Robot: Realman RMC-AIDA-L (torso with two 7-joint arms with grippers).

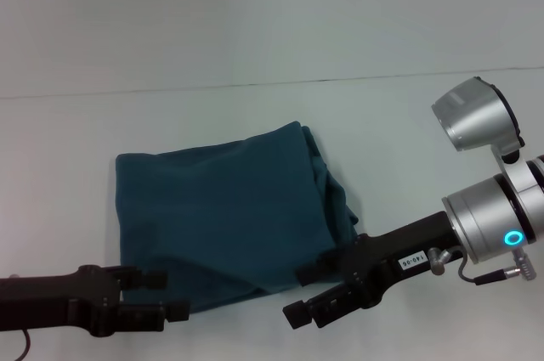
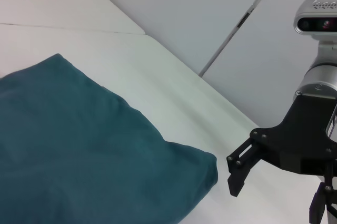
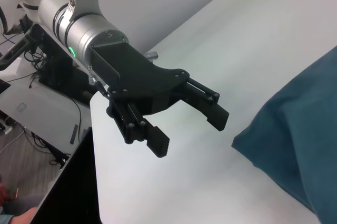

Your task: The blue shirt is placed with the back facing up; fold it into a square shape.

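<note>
Since the blue shirt (image 1: 225, 217) already lies on the white bench (image 1: 255, 21) as a roughly square, soft cotton bundle, folding appears essentially complete; its layered edges remain slightly uneven. Left end effector (image 1: 161, 295) and right end effector (image 1: 308, 291) sit at the shirt's near corners, fingers apart, gripping nothing.

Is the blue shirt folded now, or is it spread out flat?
Folded. The blue shirt lies as a compact, roughly square bundle with layered edges on one side; no sleeves stick out.
</note>
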